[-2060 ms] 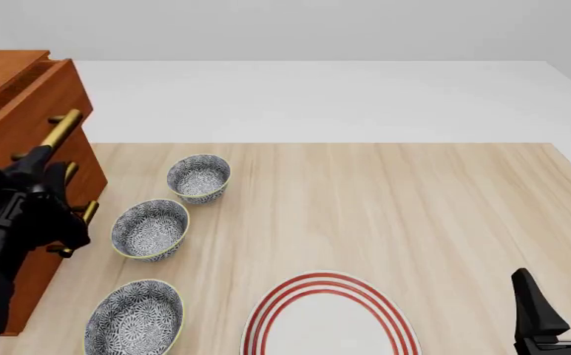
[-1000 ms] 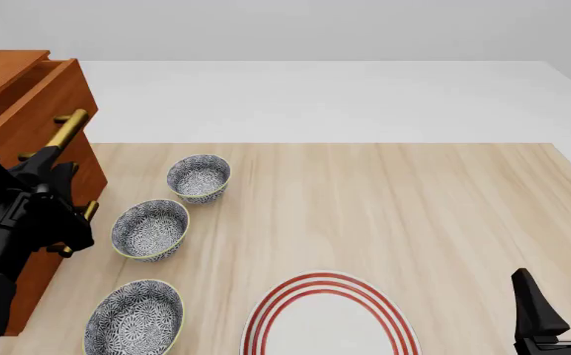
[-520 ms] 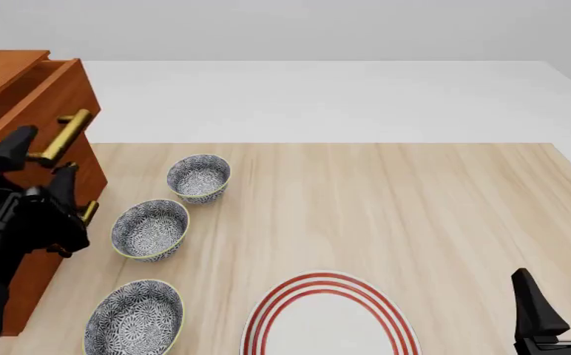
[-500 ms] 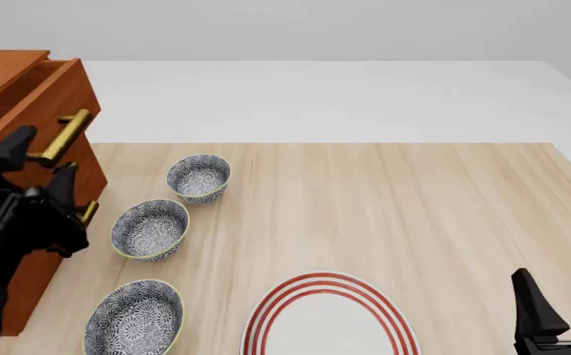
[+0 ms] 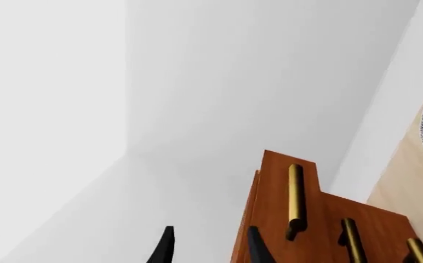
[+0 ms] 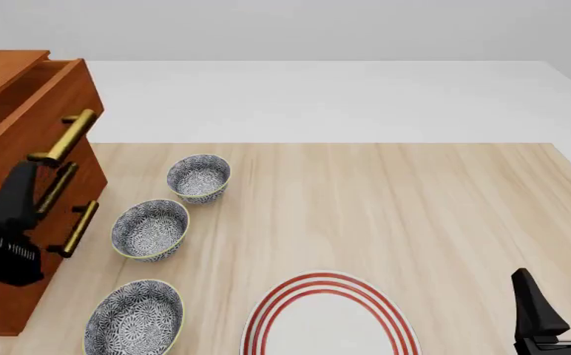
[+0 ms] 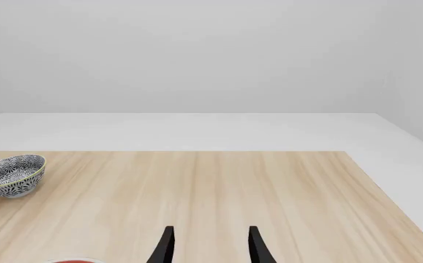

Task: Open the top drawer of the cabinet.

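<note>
On the table's left edge, top drawer (image 6: pixel 31 111) juts just above the open, empty left hand (image 6: pixel 17 198).

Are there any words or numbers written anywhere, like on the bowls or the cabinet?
None: no words, numbers or signs show in any view.
The three patterned bowls carry only a dark blue ornament, no letters.
The plate has just red rings.
The cabinet is plain wood with brass handles, unlabelled.
</note>
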Available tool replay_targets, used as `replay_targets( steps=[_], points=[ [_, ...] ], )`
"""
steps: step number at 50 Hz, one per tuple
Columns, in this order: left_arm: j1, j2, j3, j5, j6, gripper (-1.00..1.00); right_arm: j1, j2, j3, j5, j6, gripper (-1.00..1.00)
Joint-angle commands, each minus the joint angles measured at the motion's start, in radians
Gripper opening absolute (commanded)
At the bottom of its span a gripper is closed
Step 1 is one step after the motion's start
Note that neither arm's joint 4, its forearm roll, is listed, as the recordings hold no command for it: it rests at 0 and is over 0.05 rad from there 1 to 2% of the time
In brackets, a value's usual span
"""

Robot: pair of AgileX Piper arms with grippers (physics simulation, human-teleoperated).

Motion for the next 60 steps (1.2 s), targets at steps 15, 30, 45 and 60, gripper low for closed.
replay_targets(
  steps=[15,30,45,60],
  points=[
    [-0.03,-0.142,-0.174,0.222,-0.206,1.0,0.0,0.0,0.0,0.0,0.0,1.0],
    [0.033,-0.118,-0.463,0.496,-0.637,1.0,0.0,0.0,0.0,0.0,0.0,1.0],
    [0.094,-0.065,-0.721,0.927,-1.029,1.0,0.0,0.0,0.0,0.0,0.0,1.0],
    [0.095,0.016,-0.912,1.158,-1.286,1.0,0.0,0.0,0.0,0.0,0.0,1.0]
  ],
)
